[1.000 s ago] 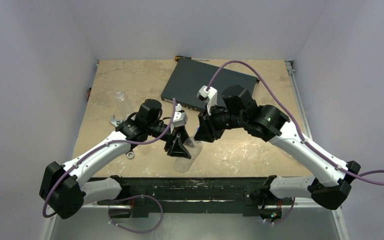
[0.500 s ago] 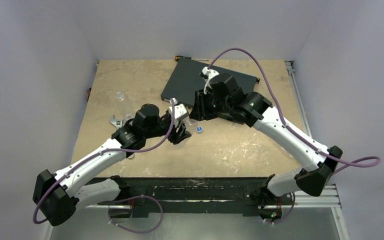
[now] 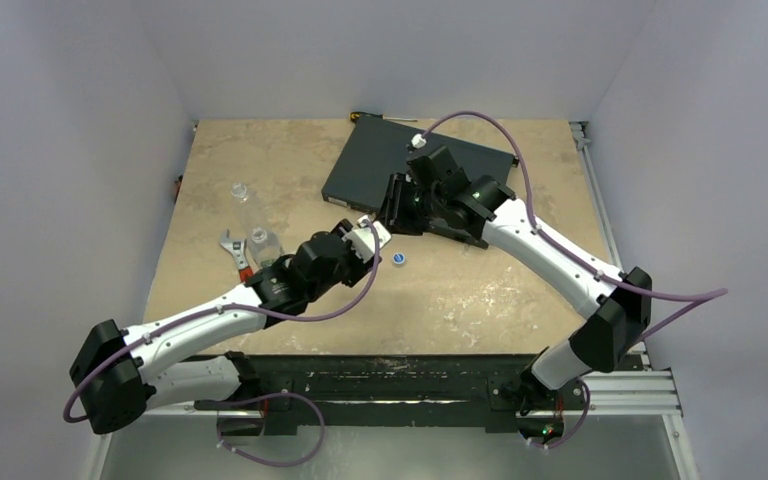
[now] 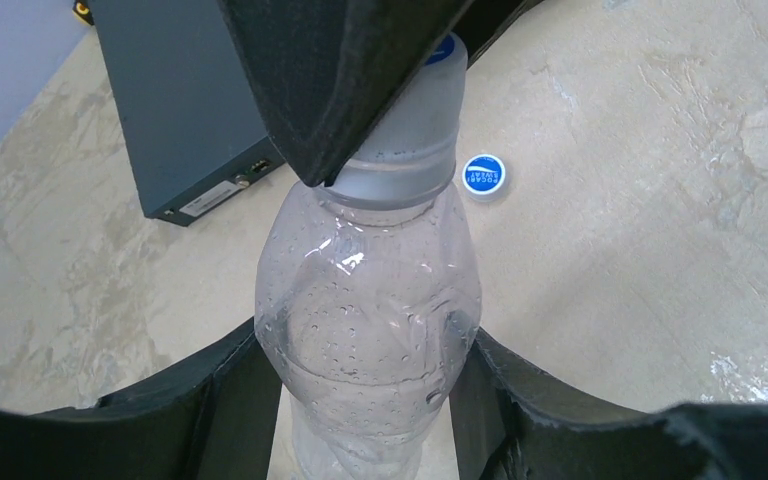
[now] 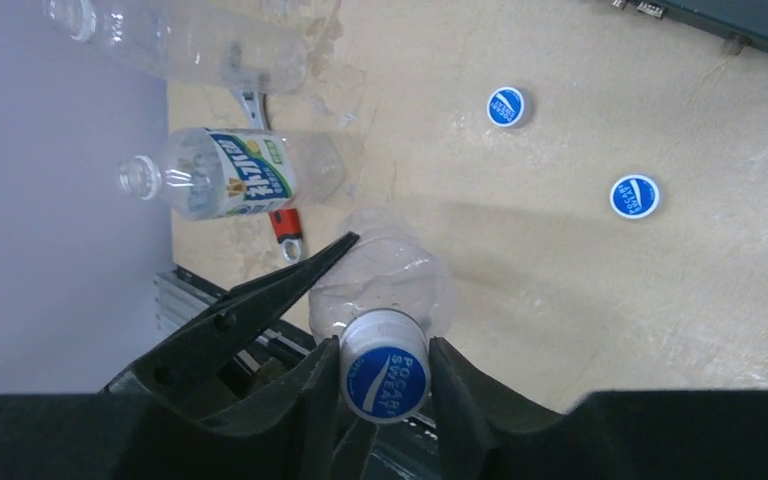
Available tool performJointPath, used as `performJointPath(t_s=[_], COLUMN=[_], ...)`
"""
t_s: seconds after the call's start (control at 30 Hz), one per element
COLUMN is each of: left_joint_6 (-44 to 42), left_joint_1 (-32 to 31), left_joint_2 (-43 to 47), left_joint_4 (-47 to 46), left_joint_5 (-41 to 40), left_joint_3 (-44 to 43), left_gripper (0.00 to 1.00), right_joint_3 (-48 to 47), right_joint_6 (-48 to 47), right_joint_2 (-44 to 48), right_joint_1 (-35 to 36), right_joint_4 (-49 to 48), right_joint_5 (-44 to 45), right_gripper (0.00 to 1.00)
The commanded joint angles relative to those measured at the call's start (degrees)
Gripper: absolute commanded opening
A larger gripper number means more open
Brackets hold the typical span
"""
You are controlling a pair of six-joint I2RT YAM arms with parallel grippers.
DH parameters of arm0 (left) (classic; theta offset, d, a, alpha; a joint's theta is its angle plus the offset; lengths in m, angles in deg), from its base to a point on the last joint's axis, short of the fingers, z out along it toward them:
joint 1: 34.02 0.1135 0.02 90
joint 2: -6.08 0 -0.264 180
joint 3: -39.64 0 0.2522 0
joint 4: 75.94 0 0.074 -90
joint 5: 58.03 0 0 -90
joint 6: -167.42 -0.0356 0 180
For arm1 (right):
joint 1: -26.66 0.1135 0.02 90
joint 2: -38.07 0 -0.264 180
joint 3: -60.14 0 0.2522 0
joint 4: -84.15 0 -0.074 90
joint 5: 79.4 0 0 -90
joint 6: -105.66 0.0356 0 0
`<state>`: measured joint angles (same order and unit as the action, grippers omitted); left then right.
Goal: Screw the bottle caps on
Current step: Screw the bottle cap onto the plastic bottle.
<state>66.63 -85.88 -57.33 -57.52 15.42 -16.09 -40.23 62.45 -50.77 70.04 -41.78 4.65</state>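
A clear bottle (image 4: 368, 300) sits between the jaws of my left gripper (image 4: 365, 345), which is shut on its body. The bottle's neck carries a white-sided, blue-topped bottle cap (image 5: 385, 378). My right gripper (image 5: 385, 375) is shut on this cap, one finger on each side. In the top view both grippers meet near the table's middle, left gripper (image 3: 368, 238) below right gripper (image 3: 392, 212), and the held bottle is mostly hidden there. Two loose caps (image 5: 506, 106) (image 5: 634, 196) lie on the table. One loose cap (image 3: 399, 259) shows just right of the grippers.
A flat black box (image 3: 400, 165) lies right behind the right gripper, with a screwdriver (image 3: 360, 117) at its far corner. To the left lie a labelled open bottle (image 5: 230, 172), a plain clear bottle (image 5: 180, 40) and a red-handled wrench (image 3: 235, 250).
Both grippers have carried the bottle from near the front edge toward the black box. The left arm has stretched forward and the right arm has swung forward, its wrist turned.
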Motion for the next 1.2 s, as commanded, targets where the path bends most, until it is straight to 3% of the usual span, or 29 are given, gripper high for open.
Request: performJointPath(t_s=[0.0,0.13,0.27,0.43,0.63,0.7,0.87,1.17], left_joint_6=[-1.3,1.1,3.3,6.3,6.4,6.8,7.0,5.7], left_joint_1=[-2.3,0.0,5.5,12.6,15.6,15.8,15.9,15.9], left_joint_2=[3.7,4.6,4.5,3.8,0.5,-0.4,-1.7,-1.7], left_joint_4=[-16.1,-8.8,-2.3,1.6,6.0,6.3,7.2,9.3], left_joint_5=[5.6,12.8,27.2,48.2,66.9,71.2,77.1,78.6], left_joint_3=[-3.7,-3.5,-4.1,-4.8,-6.2,-5.8,-5.0,-4.8], left_gripper=[0.0,0.0,0.0,0.0,0.0,0.0,0.0,0.0], right_joint_3=[-0.7,-4.0,-5.6,-2.3,4.6,6.2,8.4,9.1], right_joint_6=[2.1,-0.7,-4.3,-15.3,-30.6,-33.2,-37.4,-38.9], right_joint_2=[2.0,6.3,10.9,17.8,23.3,23.7,23.3,22.0], right_joint_1=[-0.4,-3.4,-4.9,-5.4,-4.9,-3.1,6.1,6.5], right_joint_4=[-1.4,-0.1,1.1,0.4,1.1,2.2,2.4,1.4], right_joint_5=[-1.5,0.1,2.4,4.0,-9.8,-10.8,-9.5,-14.3], right_gripper=[0.49,0.81,0.98,0.98,0.91,0.87,0.79,0.57])
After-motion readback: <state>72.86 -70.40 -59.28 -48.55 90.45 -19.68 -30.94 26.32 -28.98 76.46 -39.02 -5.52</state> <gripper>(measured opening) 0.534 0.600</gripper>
